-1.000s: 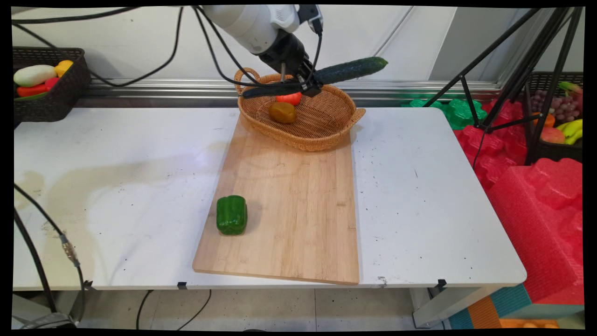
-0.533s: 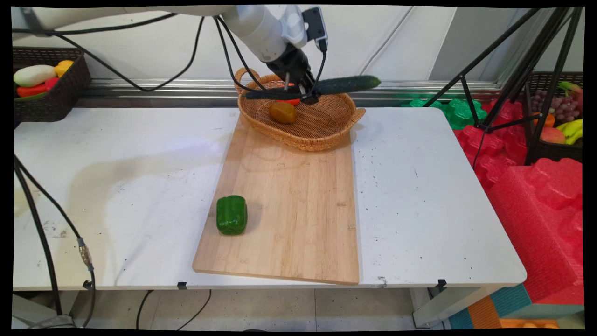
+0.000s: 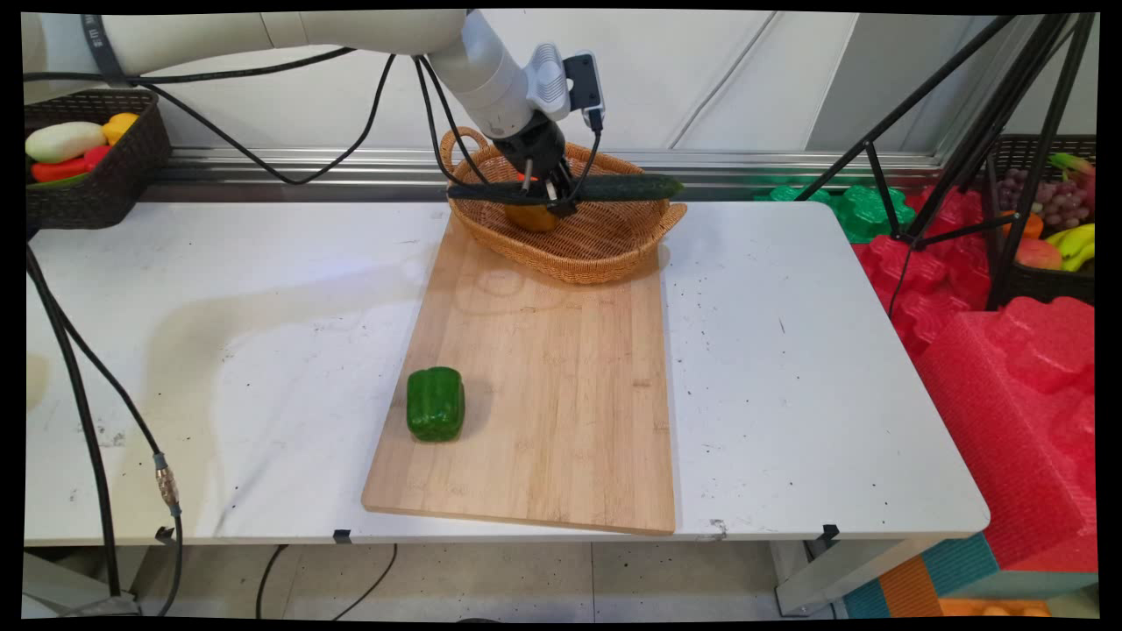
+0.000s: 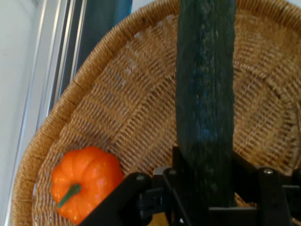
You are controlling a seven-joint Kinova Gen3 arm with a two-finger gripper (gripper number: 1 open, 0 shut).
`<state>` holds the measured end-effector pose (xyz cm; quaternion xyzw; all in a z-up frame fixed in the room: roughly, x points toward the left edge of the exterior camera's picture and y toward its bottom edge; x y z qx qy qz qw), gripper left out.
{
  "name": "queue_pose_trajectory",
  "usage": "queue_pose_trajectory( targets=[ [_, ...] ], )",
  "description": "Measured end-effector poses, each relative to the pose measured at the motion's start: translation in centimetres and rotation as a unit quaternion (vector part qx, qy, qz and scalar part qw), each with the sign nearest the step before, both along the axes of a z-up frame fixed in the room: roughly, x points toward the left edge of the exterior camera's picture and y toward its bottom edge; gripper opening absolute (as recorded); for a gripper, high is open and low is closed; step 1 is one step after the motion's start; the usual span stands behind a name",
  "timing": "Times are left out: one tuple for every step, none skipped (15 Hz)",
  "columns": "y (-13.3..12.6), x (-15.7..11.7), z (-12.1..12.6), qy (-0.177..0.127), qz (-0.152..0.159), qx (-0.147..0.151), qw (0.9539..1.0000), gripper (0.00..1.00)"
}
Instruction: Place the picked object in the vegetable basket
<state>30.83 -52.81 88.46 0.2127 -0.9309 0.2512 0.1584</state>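
Now claw clamped on cucumber, low over wicker basket

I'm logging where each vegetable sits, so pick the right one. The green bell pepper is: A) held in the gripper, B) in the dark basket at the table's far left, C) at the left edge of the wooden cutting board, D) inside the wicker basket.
C: the green bell pepper sits at the left edge of the wooden cutting board, while the gripper holds a cucumber over the wicker basket.

cucumber ends cut off in hand view, brown vegetable half hidden behind cucumber
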Motion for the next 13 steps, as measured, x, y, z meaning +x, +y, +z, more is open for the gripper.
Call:
queue_pose_trajectory(
  targets=[
    [0.0, 0.2, -0.3, -0.004, 0.003, 0.003, 1.0000, 0.00],
    [0.1, 0.4, -0.6, -0.008, 0.006, 0.006, 0.9999, 0.00],
    [0.1, 0.5, -0.8, -0.011, 0.008, 0.009, 0.9999, 0.00],
    [0.1, 0.6, -1.0, -0.015, 0.009, 0.012, 0.9998, 0.00],
    [0.2, 0.6, -1.2, -0.018, 0.009, 0.014, 0.9997, 0.00],
    [0.2, 0.6, -1.3, -0.020, 0.009, 0.015, 0.9996, 0.00],
    [0.2, 0.6, -1.4, -0.022, 0.008, 0.017, 0.9996, 0.00],
    [0.3, 0.6, -1.5, -0.023, 0.008, 0.017, 0.9995, 1.00],
    [0.3, 0.6, -1.5, -0.025, 0.008, 0.017, 0.9995, 1.00],
    [0.3, 0.5, -1.5, -0.026, 0.008, 0.017, 0.9995, 1.00],
    [0.3, 0.4, -1.5, -0.027, 0.008, 0.015, 0.9995, 1.00],
    [0.4, 0.3, -1.4, -0.028, 0.008, 0.012, 0.9995, 1.00],
    [0.5, 0.3, -1.2, -0.029, 0.008, 0.010, 0.9995, 1.00]
  ],
)
